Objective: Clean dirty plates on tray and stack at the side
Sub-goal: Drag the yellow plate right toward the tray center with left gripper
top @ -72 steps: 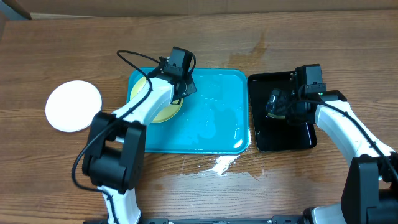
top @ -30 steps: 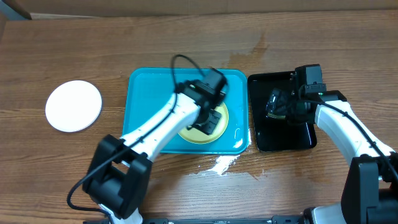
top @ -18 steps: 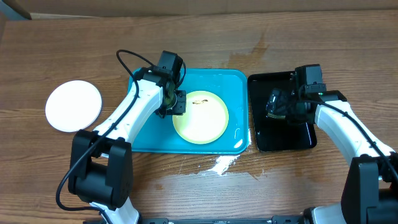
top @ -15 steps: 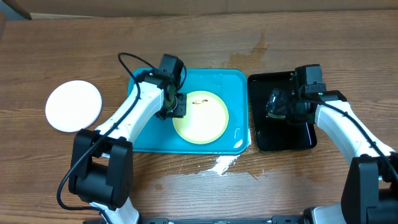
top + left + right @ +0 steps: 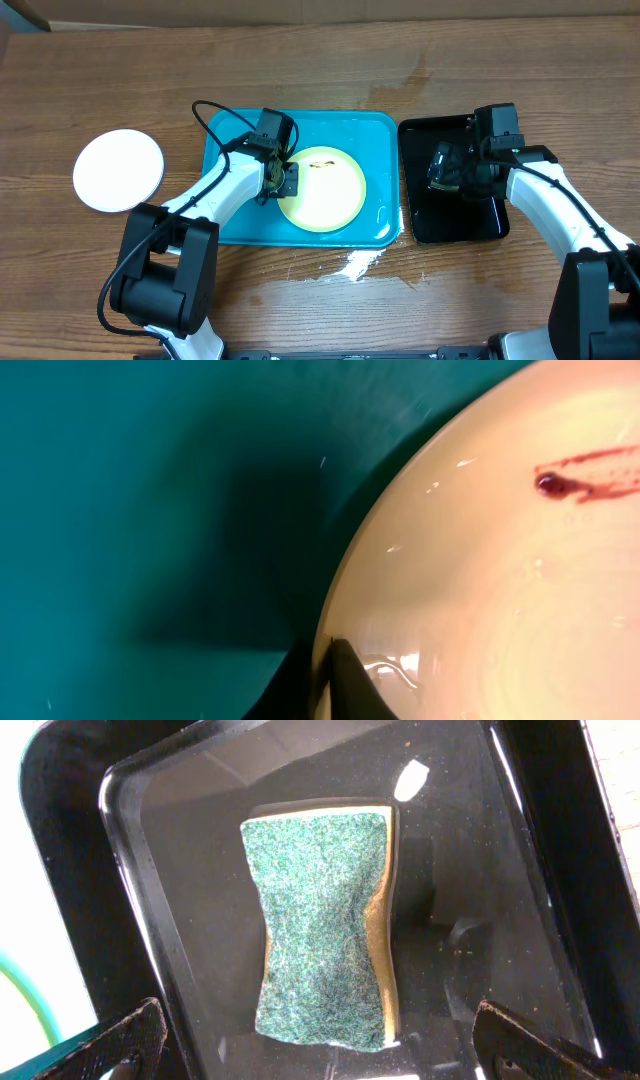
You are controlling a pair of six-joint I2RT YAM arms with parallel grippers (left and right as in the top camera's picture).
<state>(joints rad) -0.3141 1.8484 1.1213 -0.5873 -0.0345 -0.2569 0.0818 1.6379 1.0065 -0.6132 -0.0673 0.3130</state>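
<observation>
While clamped on the rim of the round pale yellow-green plate (image 5: 325,190) in the big blue plastic tray (image 5: 350,130), moves it about with the left gripper (image 5: 283,183), and hangs the right gripper (image 5: 447,167), fingers apart, over the soft green sponge (image 5: 320,925).

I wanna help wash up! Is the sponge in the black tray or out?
In. The green sponge lies flat on the floor of the black tray, inside its raised rim.
</observation>
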